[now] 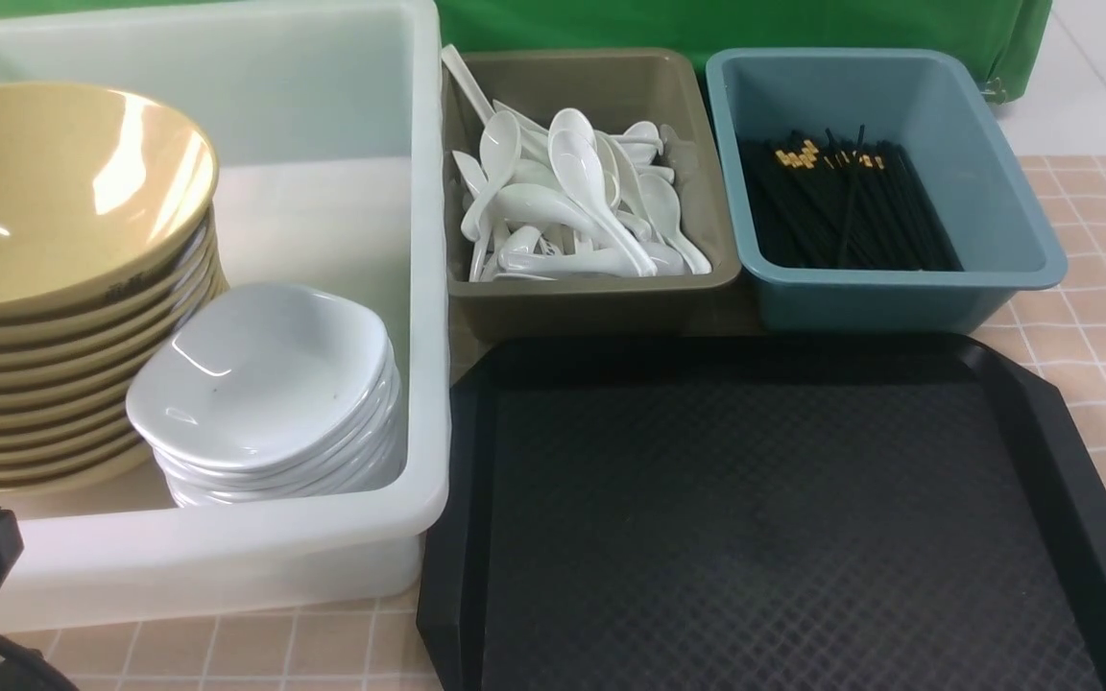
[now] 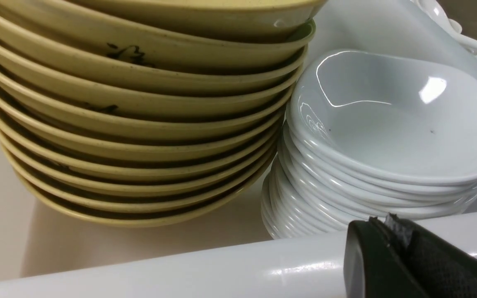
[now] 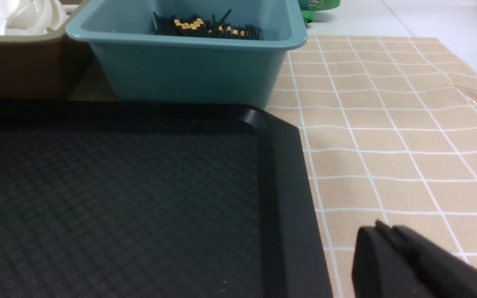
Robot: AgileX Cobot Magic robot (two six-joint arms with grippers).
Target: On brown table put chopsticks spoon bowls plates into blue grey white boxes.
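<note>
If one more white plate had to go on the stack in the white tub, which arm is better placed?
Left. The left gripper, shut and empty, sits at the white tub's near rim beside the plates; the right gripper is over the brown table.

A black textured tray (image 1: pixel 783 518) lies at six o'clock; a green cloth (image 1: pixel 726 24) hangs at twelve.

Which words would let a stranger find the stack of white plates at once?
Start at the large white tub on the left. Inside stand two stacks; the white plates are the shorter one, nearer the black tray. Unlike the wide yellow bowls beside them, they are small, squarish and white.
</note>
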